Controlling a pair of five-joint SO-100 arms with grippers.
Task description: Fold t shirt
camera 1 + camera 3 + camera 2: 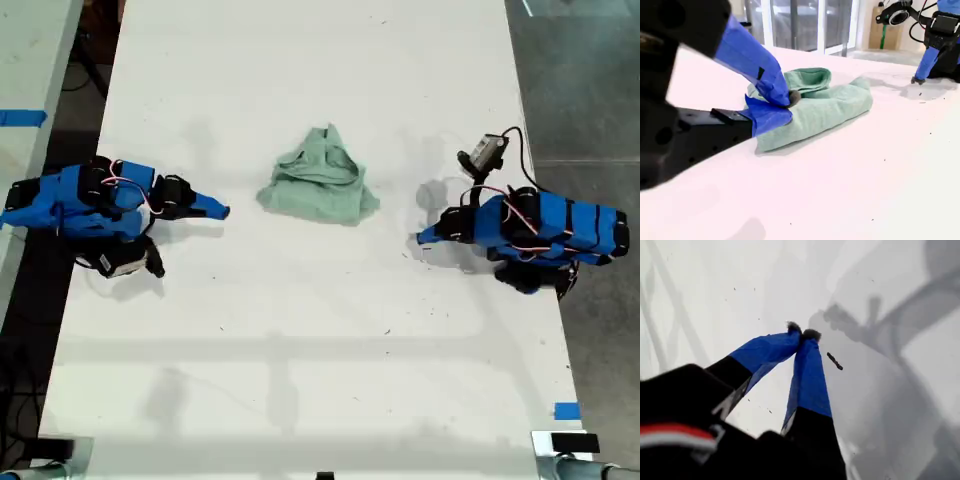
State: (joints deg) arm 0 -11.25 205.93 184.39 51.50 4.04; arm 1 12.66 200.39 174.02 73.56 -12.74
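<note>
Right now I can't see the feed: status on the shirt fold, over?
My first gripper shut, empty, on bare table. My second gripper shut, empty, short of the shirt. Shirt bunched mid-table between both arms. Nothing in the way.

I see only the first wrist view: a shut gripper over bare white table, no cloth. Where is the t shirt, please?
Observer: The t shirt lies bunched near the middle of the table in the exterior view, between the two arms.
Operator: Does my first gripper touch it?
Observer: No. It points at the shirt from the exterior view's right, with bare table between them.
Operator: And my second gripper?
Observer: It is shut too. It is on the exterior view's left, aimed at the shirt, and also apart from it.
</note>
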